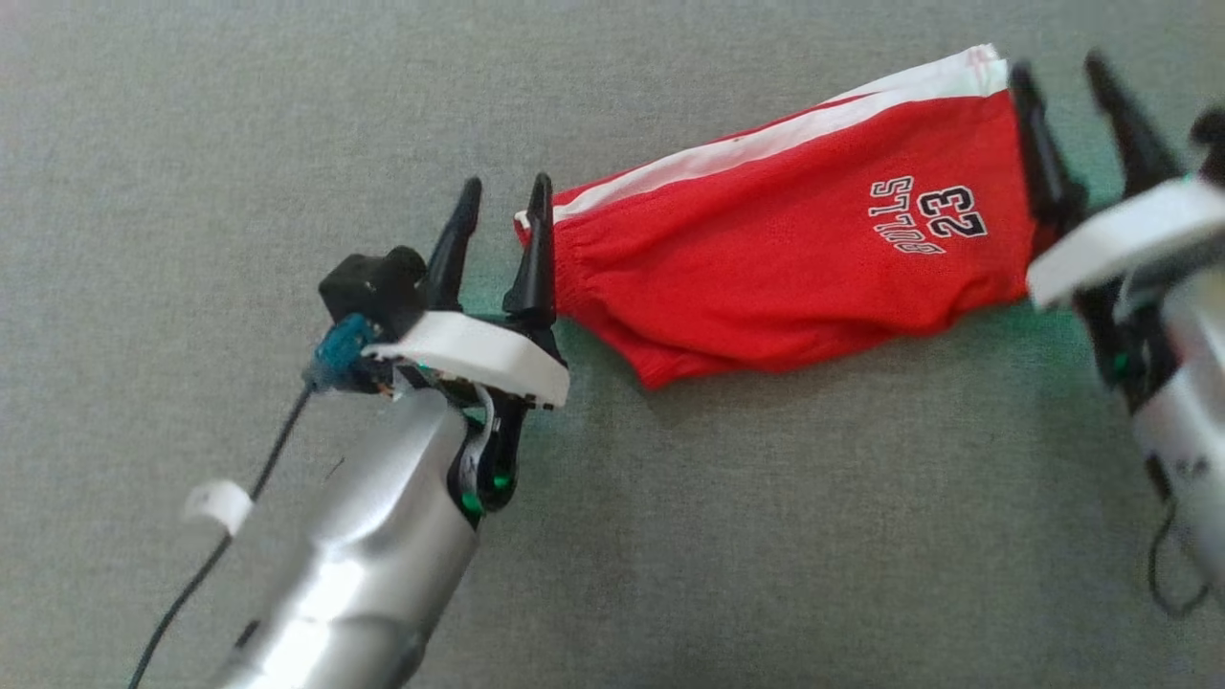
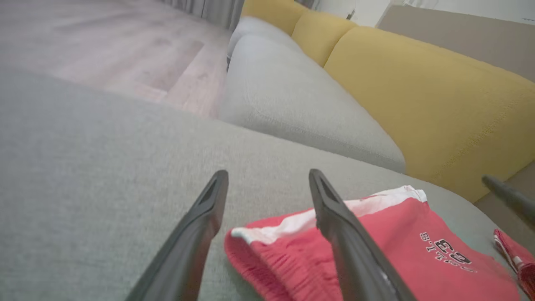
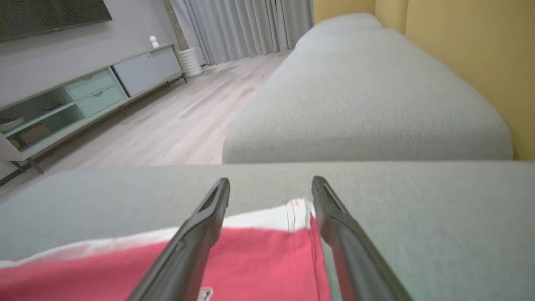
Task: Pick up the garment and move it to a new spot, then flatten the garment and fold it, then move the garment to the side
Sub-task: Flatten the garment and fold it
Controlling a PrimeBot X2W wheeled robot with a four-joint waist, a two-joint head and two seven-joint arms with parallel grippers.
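Grey sofa cushions (image 3: pixel 368 104), yellow backrests (image 2: pixel 439 96); pale wood floor (image 3: pixel 175 125), grey curtains (image 3: pixel 250 29), low media cabinet (image 3: pixel 83 96).

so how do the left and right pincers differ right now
The left pincer is at the shorts' elastic waistband end; the right pincer is at the hem end. The left pincer sits lower in the head view, the right pincer higher. Both are open, gripping nothing.

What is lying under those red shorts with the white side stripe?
The red shorts lie flat on a grey fabric sofa cushion, which shows around them. Whether anything small sits beneath the cloth cannot be seen; it is covered.
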